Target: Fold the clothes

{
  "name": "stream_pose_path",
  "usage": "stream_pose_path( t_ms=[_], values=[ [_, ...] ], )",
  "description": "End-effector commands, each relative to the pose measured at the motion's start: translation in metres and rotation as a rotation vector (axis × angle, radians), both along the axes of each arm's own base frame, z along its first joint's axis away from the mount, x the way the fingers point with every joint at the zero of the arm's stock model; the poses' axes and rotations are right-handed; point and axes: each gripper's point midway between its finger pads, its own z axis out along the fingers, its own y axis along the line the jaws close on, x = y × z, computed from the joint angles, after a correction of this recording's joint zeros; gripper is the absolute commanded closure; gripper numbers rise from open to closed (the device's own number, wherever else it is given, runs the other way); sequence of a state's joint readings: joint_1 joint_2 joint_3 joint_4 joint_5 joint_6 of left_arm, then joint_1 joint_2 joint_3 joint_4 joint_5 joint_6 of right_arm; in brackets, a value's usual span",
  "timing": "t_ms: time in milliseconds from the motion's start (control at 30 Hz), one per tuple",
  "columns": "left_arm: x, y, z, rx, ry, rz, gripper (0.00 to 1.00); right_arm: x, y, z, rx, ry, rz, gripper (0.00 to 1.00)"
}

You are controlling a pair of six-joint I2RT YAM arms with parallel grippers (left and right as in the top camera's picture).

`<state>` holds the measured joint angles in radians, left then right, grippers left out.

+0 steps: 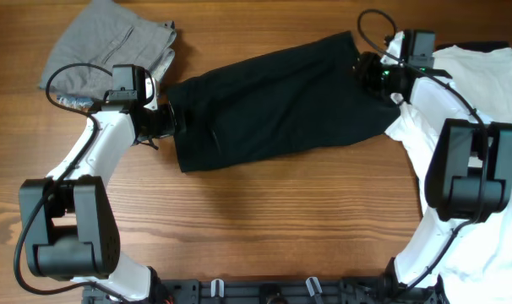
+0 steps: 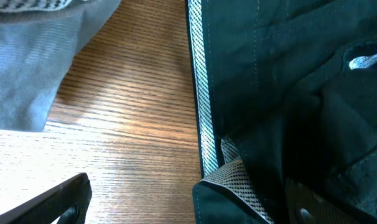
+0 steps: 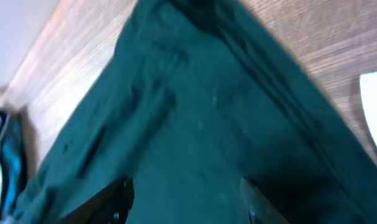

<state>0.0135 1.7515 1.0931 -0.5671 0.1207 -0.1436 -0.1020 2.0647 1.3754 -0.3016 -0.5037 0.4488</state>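
Table [image 2: 132,124], under left gripper [image 2: 185,205]: wood, open straight grain, satin sheen. Dark garment [image 2: 288,93], at its right finger: matt woven cloth, stitched seams; edge lining fine check weave. Grey garment [image 2: 27,68], ahead-left of it: matt fine-ribbed cloth. Gripper fingers [image 2: 58,199]: matt black, plastic-looking.

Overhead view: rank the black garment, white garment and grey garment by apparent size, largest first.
1-2. black garment and white garment: too close to rank, since the white one runs off frame and under the right arm.
3. grey garment: clearly smallest.
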Motion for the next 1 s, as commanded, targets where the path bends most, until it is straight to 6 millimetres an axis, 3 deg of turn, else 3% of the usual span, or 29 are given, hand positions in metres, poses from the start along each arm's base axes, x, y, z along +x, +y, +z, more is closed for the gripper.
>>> stream_pose_path(
  t_ms=[0, 133, 233, 367, 433, 467, 500, 533, 567, 633, 700, 767, 833, 967],
  values=[
    [0.011, -0.006, 0.017, -0.029, -0.053, -0.041, 0.02, -0.012, 0.007, 0.006, 0.051, -0.014, 0.131, 0.44],
    [0.02, -0.018, 0.059, -0.093, -0.165, -0.077, 0.02, -0.036, 0.004, -0.01, 0.041, 0.116, 0.114, 0.47],
    [0.018, -0.026, 0.066, -0.1, -0.188, -0.153, 0.17, -0.054, -0.007, -0.025, -0.028, 0.224, 0.076, 0.58],
    [0.013, -0.042, 0.046, -0.075, -0.154, -0.296, 0.27, -0.077, -0.018, -0.04, -0.098, 0.336, 0.049, 0.79],
    [0.013, -0.052, 0.027, -0.061, -0.131, -0.365, 0.37, -0.086, -0.023, -0.049, -0.126, 0.369, 0.038, 0.88],
    [0.016, -0.056, 0.019, -0.064, -0.123, -0.376, 0.44, -0.09, -0.024, -0.053, -0.134, 0.383, 0.035, 0.91],
    [0.016, -0.061, 0.006, -0.067, -0.103, -0.386, 0.63, -0.095, -0.024, -0.057, -0.138, 0.396, 0.034, 0.92],
    [0.015, -0.063, -0.003, -0.069, -0.083, -0.392, 0.71, -0.098, -0.025, -0.061, -0.141, 0.406, 0.033, 0.92],
    [0.013, -0.064, -0.011, -0.071, -0.06, -0.393, 0.73, -0.101, -0.026, -0.062, -0.147, 0.413, 0.031, 0.92],
    [0.008, -0.064, -0.032, -0.082, -0.005, -0.38, 0.33, -0.104, -0.027, -0.065, -0.159, 0.424, 0.029, 0.85],
    [0.008, -0.063, -0.049, -0.085, 0.022, -0.379, 0.31, -0.104, -0.028, -0.063, -0.16, 0.422, 0.029, 0.8],
    [0.008, -0.063, -0.052, -0.085, 0.027, -0.378, 0.36, -0.103, -0.027, -0.051, -0.154, 0.399, 0.03, 0.8],
    [0.007, -0.063, -0.039, -0.088, 0.034, -0.369, 0.37, -0.099, -0.027, -0.03, -0.166, 0.346, 0.044, 0.8],
    [-0.002, -0.062, 0.025, -0.09, 0.033, -0.367, 0.24, -0.096, -0.027, 0.038, -0.227, 0.167, 0.098, 0.7]
  ],
)
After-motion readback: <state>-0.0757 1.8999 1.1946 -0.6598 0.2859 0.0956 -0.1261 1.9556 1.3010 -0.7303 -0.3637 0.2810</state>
